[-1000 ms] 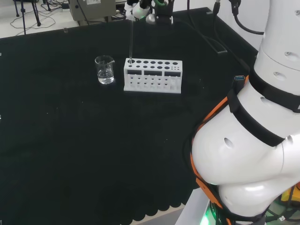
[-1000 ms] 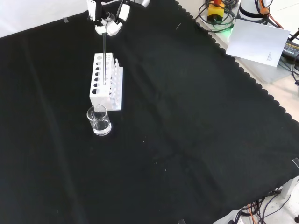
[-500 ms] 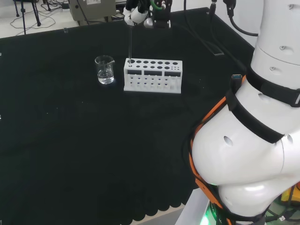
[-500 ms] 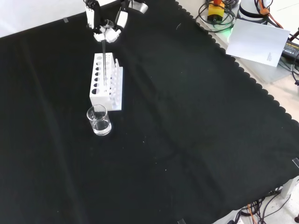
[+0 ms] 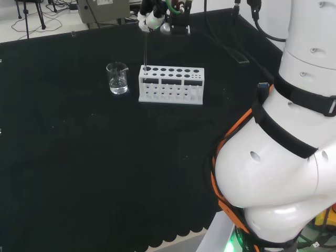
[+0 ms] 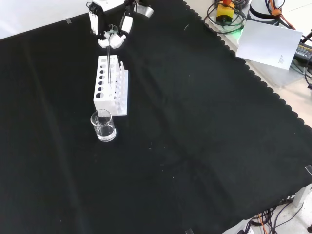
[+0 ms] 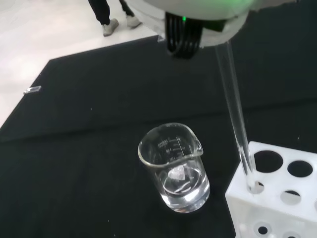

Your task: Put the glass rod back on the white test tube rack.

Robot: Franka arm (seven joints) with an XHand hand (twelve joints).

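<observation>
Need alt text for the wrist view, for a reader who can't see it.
A thin clear glass rod slants down from the hand into a corner hole of the white plastic test tube rack. Beside the rack on the black cloth stands a small clear glass beaker with a little clear liquid.

Head view: test tube rack standing on the surface, beaker just beside it at left, apart. Glass rod upright, lower end in the rack's leftmost corner hole, upper end in the hand directly above. Front view: rack at upper left of the surface, beaker just below its near end, hand above its far end. Wrist view: rod entering the corner hole nearest the beaker.
</observation>
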